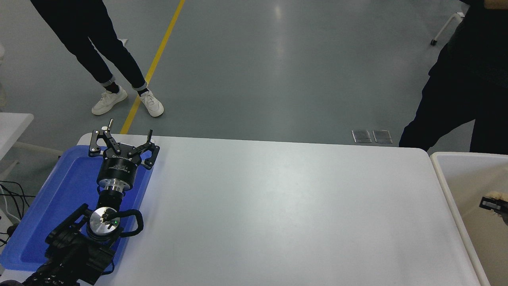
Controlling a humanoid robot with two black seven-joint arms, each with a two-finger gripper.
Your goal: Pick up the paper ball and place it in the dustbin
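Observation:
Only the tip of my right gripper [493, 204] shows at the right edge. It is over the inside of the cream-white dustbin [442, 174], which stands off the table's right end. A beige crumpled paper ball [497, 195] sits against the black fingertip [491, 204] and is being let go. The rest of the right arm is out of view. My left gripper [121, 143] is parked open and empty over the blue tray at the lower left.
A shallow blue tray [59, 198] lies on the table's left end under the left arm. One person stands beyond the far left corner [119, 71], another in dark clothes at the far right [456, 99], close to the dustbin.

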